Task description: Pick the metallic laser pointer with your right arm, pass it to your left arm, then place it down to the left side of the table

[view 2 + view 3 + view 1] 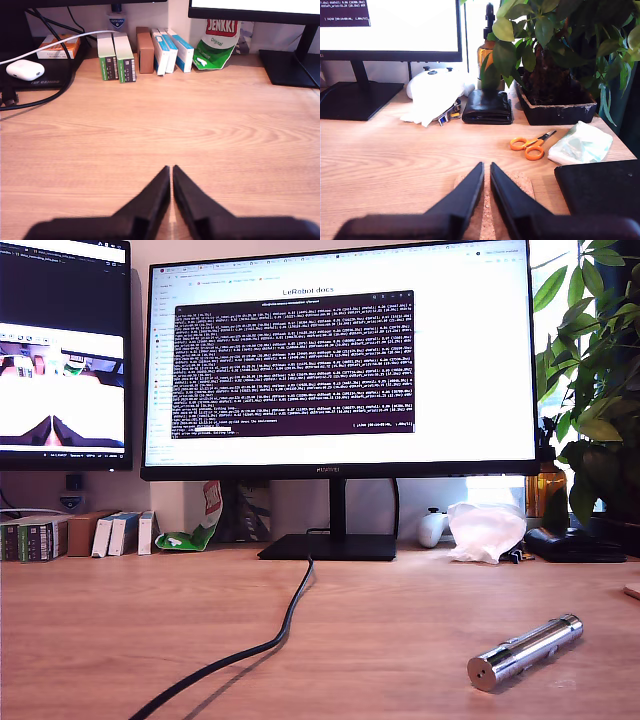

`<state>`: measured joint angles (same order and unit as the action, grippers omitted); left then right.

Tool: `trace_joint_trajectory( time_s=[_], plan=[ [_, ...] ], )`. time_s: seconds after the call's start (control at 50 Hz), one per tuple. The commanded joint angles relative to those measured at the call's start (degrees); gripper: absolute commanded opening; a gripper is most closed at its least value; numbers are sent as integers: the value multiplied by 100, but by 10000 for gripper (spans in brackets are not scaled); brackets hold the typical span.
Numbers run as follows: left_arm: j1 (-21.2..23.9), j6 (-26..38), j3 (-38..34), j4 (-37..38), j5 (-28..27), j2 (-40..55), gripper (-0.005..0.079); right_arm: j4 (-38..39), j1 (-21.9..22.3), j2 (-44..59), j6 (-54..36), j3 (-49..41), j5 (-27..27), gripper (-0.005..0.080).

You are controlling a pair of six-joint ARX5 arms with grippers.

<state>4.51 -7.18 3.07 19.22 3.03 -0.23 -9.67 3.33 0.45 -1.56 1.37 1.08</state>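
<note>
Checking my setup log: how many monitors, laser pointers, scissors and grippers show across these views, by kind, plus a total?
Monitors: 2
metallic laser pointer: 1
Scissors: 1
Grippers, my first gripper and my second gripper: 2
Total: 6

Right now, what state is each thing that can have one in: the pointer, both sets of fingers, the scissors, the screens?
Shiny silver metallic laser pointer: lying flat on the light-brown wooden table, ungripped.
My first gripper: fingers nearly shut, empty, over bare wood.
My second gripper: fingers nearly shut, empty, over a cork coaster.
Orange-handled scissors: closed, lying flat.
Large black monitor: on, showing a terminal window.
Black cable: slack across the table.
</note>
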Motion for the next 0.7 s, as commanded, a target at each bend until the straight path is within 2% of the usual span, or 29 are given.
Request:
trace_joint_trajectory(
  time_s=[0.0, 0.5, 0.58, 0.68],
  plan=[
    [15, -33, -160, 46, 0, -42, -24, 39, 7, -39, 17, -103, 0, -13],
    [15, -31, -160, 46, 2, -42, -24, 39, 11, -39, 0, -103, -20, -13],
    [13, 328, -160, 46, 83, -42, -24, 39, 11, -39, 0, -103, -20, -13],
    [11, 376, -160, 46, 103, -42, -24, 39, 11, -39, 2, -103, -15, -13]
  ],
)
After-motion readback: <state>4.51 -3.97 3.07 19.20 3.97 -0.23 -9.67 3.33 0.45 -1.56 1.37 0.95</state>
